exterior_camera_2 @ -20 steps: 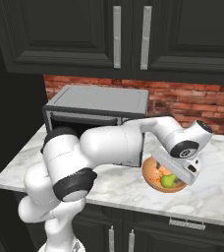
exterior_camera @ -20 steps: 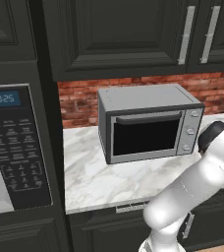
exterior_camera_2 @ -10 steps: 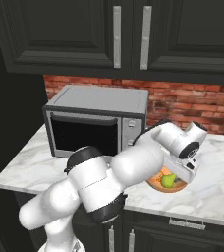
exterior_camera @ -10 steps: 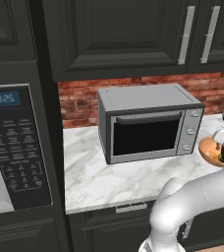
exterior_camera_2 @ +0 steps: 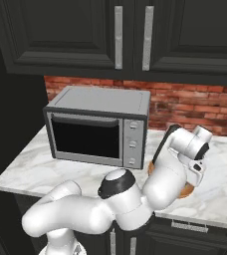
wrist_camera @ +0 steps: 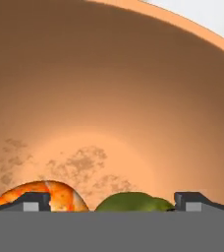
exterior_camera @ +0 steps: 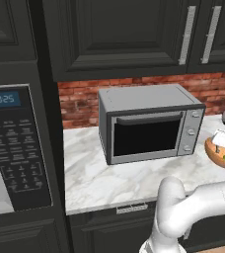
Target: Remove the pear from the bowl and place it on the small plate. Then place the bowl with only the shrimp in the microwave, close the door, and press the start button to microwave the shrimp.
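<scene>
Marble counter (exterior_camera: 114, 173), brick behind. Left to right: black microwave (exterior_camera: 16, 148), silver oven (exterior_camera: 149, 126), bowl (exterior_camera: 218, 152). In hand view: shrimp (wrist_camera: 47, 194) left, pear (wrist_camera: 131, 201) between fingertips (wrist_camera: 33, 201). Gripper (wrist_camera: 112, 204) spread wide, holding nothing. Pear looks smooth, firm (slippery?); take across middle.

Kitchen: cabinets (exterior_camera: 119, 34), marble counter (exterior_camera: 99, 178).

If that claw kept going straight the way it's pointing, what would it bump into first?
Probably the pear: in the hand view it lies between the gripper tips, low in the bowl. The shrimp sits by one tip and may get touched too; depth is hard to judge.
</scene>
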Available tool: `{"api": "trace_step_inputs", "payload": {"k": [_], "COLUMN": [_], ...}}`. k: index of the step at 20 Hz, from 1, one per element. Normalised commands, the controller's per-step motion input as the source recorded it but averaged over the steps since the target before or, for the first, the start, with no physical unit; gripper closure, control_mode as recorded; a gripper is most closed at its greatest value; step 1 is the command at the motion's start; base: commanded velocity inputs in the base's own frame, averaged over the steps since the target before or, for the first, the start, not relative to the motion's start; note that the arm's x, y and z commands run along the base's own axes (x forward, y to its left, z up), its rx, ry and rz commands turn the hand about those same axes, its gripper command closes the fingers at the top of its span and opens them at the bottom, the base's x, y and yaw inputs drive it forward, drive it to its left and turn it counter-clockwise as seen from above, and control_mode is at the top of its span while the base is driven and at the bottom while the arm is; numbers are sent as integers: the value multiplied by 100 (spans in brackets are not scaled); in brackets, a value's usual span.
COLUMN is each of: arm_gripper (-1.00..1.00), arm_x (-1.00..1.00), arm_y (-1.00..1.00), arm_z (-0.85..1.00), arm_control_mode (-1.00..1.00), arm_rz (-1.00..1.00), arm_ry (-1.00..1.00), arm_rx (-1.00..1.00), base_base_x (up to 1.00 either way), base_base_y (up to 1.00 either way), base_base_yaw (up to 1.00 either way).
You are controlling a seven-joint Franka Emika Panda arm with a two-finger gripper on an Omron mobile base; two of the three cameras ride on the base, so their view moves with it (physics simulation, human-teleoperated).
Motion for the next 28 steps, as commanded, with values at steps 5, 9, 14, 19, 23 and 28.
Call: {"api": "trace_step_inputs", "payload": {"k": [5, 9, 14, 19, 23, 28], "arm_gripper": [-100, -100, 100, 100, 100, 100], "arm_x": [-19, -51, -57, -32, 0, 0], "arm_y": [0, 0, 31, 28, 3, 0], "arm_z": [-33, -10, -16, -3, 18, 72], "arm_control_mode": [-100, -100, -100, -100, -100, -100], "arm_rz": [0, 0, 0, 0, -2, 0], "arm_ry": [2, 0, 0, -1, -2, -16], "arm_rx": [-1, 0, -6, -3, 0, 0], "base_base_x": [0, 0, 0, 0, 0, 0], "base_base_y": [0, 0, 0, 0, 0, 0], "base_base_yaw": [0, 0, 0, 0, 0, 0]}}
